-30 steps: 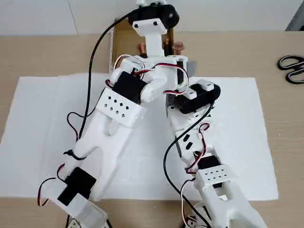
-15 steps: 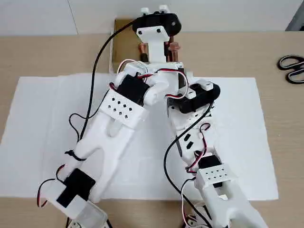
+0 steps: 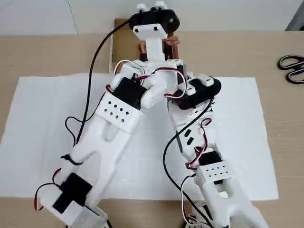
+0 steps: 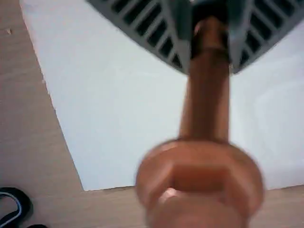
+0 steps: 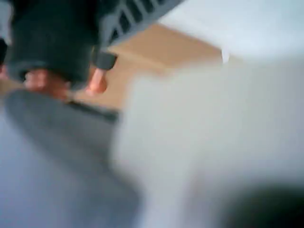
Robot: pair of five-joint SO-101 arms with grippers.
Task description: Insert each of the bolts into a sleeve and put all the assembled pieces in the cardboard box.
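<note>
On the tabletop [image 3: 47, 52] a white sheet [image 3: 42, 123] lies under my arms. Behind it stands the cardboard box [image 3: 119, 47]. Copper pieces [image 3: 141, 49] stand inside it, partly hidden by an arm stretched over the box. My left pincer [image 4: 209, 28] is clamped tight on the shank of a copper bolt [image 4: 204, 104], head toward the camera, over the sheet near its edge. My right pincer [image 5: 126, 21] is too blurred for me to tell how it stands. Scissors [image 3: 290, 67] lie far right.

Bright, even, diffuse light; shadows faint and soft
</note>
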